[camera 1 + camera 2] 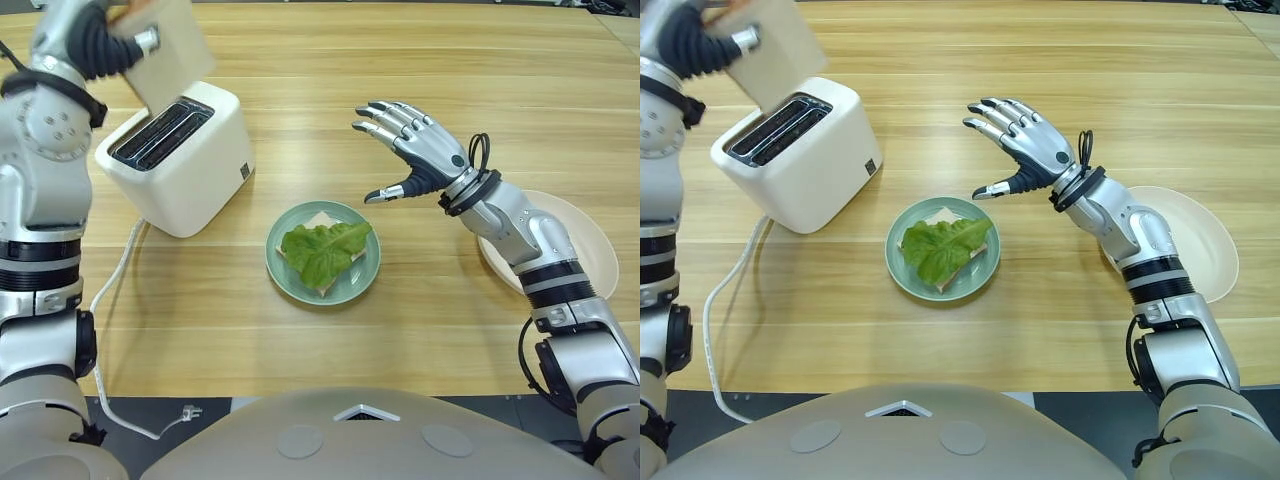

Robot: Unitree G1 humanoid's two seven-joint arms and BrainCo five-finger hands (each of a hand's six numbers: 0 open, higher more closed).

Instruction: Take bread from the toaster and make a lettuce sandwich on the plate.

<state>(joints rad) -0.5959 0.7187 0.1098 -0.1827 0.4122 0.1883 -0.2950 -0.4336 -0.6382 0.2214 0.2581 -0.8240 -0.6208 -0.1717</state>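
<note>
At the far left, the left hand (100,45) grips a slice of bread (175,45) just above the slots of a white toaster (190,165) on the wooden tabletop (400,60). In the middle, a green plate (277,268) holds another bread slice (320,218) topped with a lettuce leaf (325,248). To its right, the right hand (415,150) hovers with fingers spread, holding nothing. A cream plate (590,240) lies at the far right.
</note>
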